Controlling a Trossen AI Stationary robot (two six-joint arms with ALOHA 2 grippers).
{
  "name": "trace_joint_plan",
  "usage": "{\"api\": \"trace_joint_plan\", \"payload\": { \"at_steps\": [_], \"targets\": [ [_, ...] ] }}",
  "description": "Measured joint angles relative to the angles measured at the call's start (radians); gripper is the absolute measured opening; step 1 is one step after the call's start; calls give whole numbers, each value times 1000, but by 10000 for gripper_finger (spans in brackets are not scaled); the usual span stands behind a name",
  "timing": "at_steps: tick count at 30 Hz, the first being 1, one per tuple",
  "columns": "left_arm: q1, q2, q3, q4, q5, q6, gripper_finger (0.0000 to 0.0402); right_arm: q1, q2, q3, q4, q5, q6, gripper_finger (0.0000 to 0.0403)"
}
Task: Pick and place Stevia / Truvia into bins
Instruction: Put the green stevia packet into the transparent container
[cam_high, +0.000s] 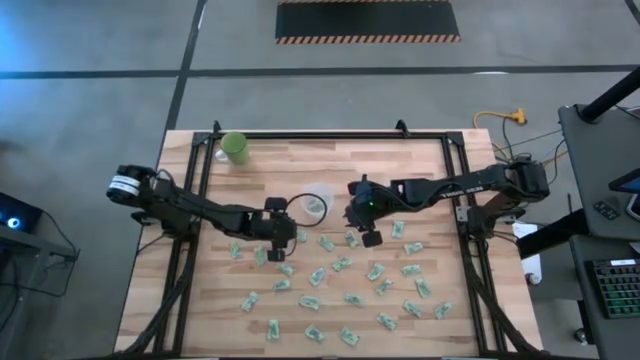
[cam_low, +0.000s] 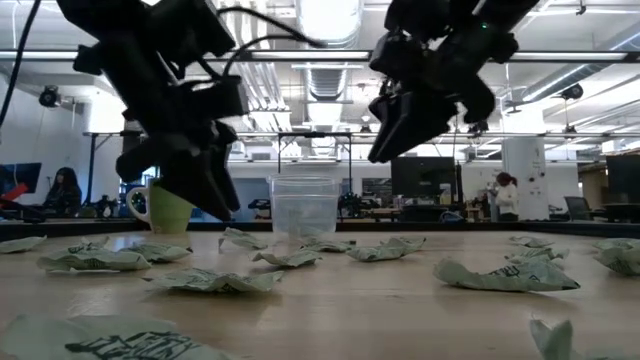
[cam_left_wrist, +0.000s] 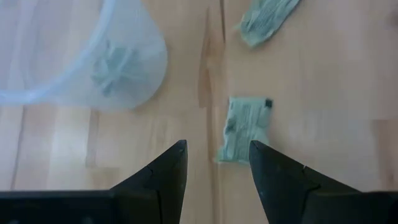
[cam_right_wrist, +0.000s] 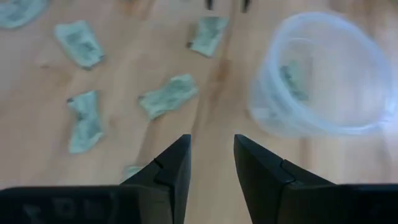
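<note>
Many green-and-white packets (cam_high: 345, 263) lie scattered over the wooden table (cam_high: 420, 160), most of them nearer the front than the clear cup (cam_high: 314, 206), which stands mid-table between the two arms and already has at least one packet in it, going by both wrist views. Left gripper (cam_left_wrist: 214, 163) hangs low just beside the cup, fingers apart and empty, with one packet (cam_left_wrist: 244, 129) lying right ahead of the tips. Right gripper (cam_right_wrist: 211, 158) hovers near the cup on the other side, fingers also apart with nothing between them. Main risk, I'd say: the left fingers come down off-centre, and the packet is flat and thin, so they could slide over it or push it along the wood instead of pinching it. Cup is light and close, so a swing of either arm could knock it over and spill what's inside. Both arms sit near each other around the cup, so a clash is possible. Opaque green cup (cam_high: 236, 147) at the far-left corner could get mistaken for the bin
</note>
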Motion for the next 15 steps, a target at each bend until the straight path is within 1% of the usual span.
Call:
{"api": "trace_joint_plan", "payload": {
  "at_steps": [4,10,15],
  "targets": [
    [27,21,0,5,65,-1,157,28,-20,-28,3,-26,2,106],
    [47,37,1,28,95,-2,154,39,-47,-56,3,-29,30,98],
    [56,37,0,29,145,-2,125,39,-55,-80,0,-29,47,92]
  ]
}}
